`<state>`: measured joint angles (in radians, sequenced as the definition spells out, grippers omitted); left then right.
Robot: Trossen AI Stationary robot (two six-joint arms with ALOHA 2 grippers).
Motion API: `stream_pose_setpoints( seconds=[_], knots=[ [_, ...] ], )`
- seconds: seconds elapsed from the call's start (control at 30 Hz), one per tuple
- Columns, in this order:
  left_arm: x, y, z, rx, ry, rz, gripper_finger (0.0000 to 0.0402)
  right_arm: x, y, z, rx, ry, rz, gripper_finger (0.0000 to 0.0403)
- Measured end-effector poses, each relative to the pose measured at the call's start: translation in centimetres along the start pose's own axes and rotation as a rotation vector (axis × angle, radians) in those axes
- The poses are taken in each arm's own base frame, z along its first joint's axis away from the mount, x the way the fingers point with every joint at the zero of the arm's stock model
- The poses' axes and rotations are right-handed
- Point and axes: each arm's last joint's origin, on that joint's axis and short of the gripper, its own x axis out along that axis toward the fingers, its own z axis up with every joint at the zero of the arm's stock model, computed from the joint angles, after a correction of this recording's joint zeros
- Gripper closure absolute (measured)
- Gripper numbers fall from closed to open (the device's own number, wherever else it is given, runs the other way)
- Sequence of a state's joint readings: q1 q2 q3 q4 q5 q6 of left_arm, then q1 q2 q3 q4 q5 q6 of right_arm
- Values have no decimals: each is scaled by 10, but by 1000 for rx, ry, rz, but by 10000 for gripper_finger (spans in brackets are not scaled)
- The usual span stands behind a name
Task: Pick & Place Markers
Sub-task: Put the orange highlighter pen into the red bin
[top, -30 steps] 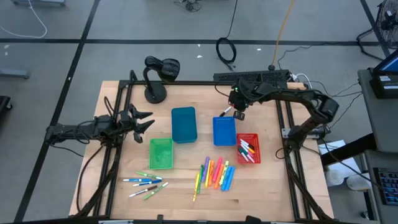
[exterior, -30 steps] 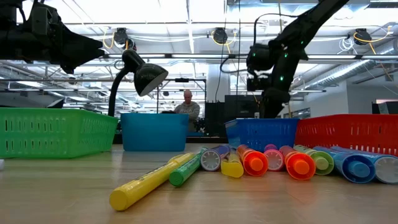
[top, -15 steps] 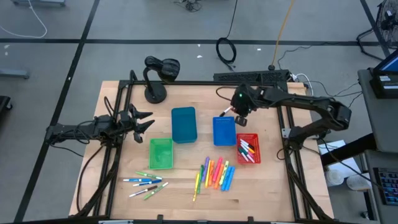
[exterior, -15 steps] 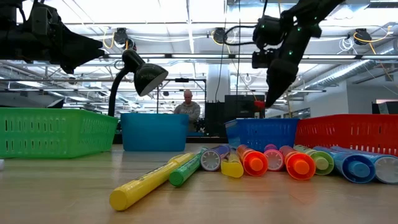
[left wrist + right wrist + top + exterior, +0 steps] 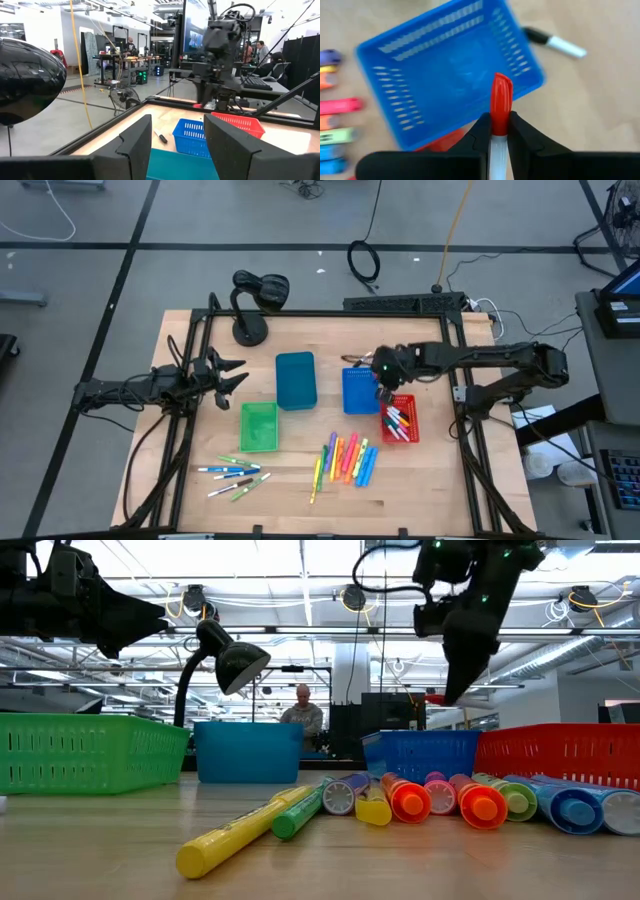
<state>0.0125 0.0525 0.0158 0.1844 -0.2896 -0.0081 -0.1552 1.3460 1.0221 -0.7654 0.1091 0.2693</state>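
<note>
Marker (image 5: 499, 107), white body w/ red cap, clenched in right hand (image 5: 496, 131) above blue bin (image 5: 445, 70).

Counting four bins sitting on the counter (image 5: 300, 480): teal (image 5: 296, 380), blue (image 5: 358, 392), green (image 5: 258, 426), red (image 5: 405, 423). One desk lamp (image 5: 255, 302). Two marker groups (image 5: 345, 460) lying loose; too small for counting exactly.

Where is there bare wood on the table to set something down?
Bare wood lies left of the green plastic bin, toward the idle left gripper, and between the black desk lamp and teal bin. The front edge is crowded with neon highlighter markers and white-bodied markers.
</note>
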Motion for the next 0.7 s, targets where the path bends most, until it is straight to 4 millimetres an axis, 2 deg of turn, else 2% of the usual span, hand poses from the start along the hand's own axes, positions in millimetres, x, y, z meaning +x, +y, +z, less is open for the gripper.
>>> stream_pose_setpoints(
  seconds=[0.3, 0.53, 0.7],
  knots=[
    [0, 0, 0, 0, 0, 0, 217, -8, 46, -28, 105, 101, 35, 376],
    [0, 0, 0, 0, 0, 0, 217, -16, 69, -50, 170, 110, -57, 375],
    [0, 0, 0, 0, -1, 0, 217, -20, 78, -57, 311, 58, -102, 373]
  ],
)
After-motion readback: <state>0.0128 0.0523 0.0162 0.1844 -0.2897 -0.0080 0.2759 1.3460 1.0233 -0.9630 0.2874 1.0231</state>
